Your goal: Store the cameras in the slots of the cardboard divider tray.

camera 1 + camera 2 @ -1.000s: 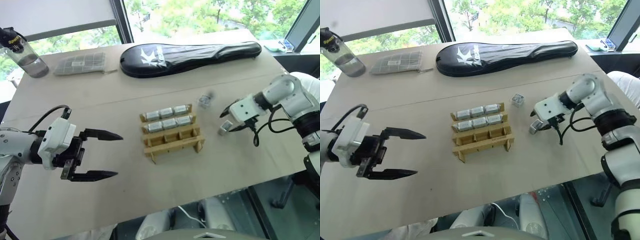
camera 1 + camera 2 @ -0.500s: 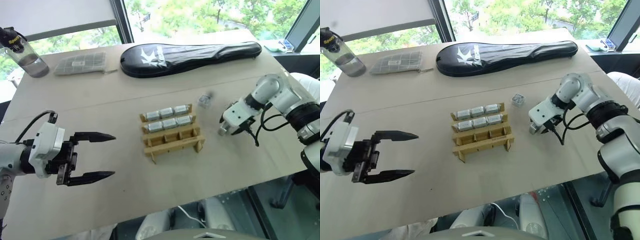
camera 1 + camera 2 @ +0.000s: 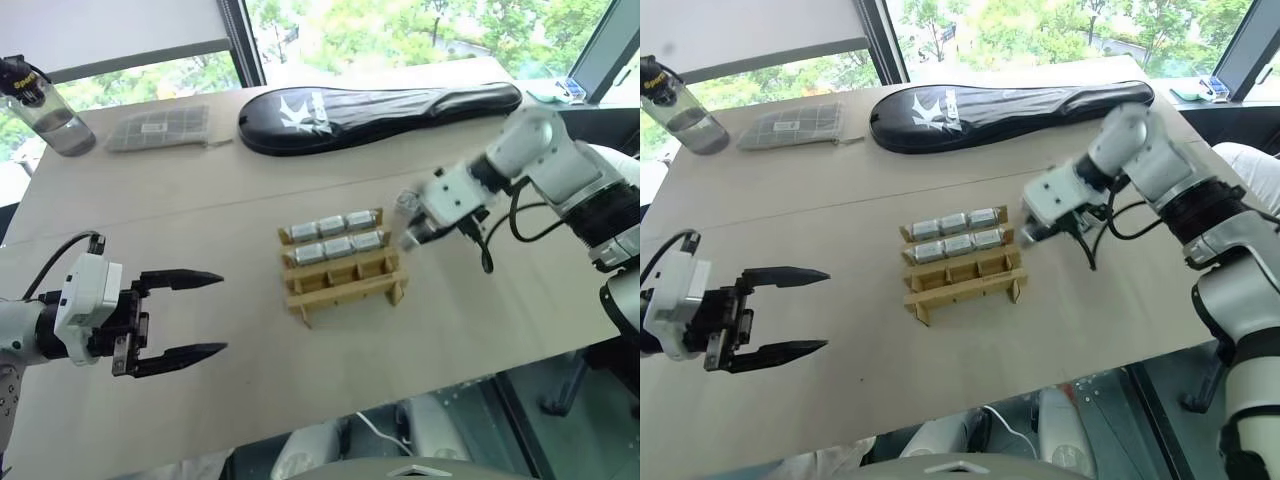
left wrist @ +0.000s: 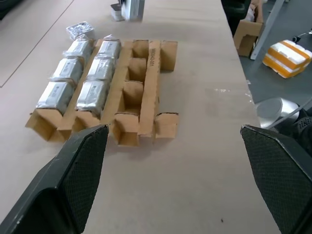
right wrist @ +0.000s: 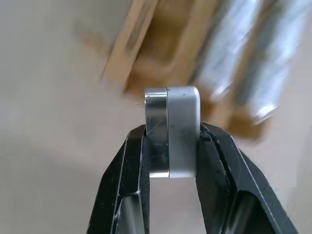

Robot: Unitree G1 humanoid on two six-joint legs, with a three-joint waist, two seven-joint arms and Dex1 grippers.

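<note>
Cardboard divider tray (image 3: 343,265) sits mid-table, its nearest row of slots vacant and six cameras (image 3: 335,236) in the two farther rows. Bare table (image 3: 300,380) stretches toward the near edge, where the left gripper (image 3: 190,314) hangs with fingers spread. Right gripper (image 5: 170,146) pinches a silver camera (image 5: 173,131) just above the tray's right end.

Silver-grey cameras (image 3: 335,235) fill two rows of a tan cardboard divider tray (image 3: 345,279) on a beige table (image 3: 200,195), near a black case (image 3: 380,105)
</note>
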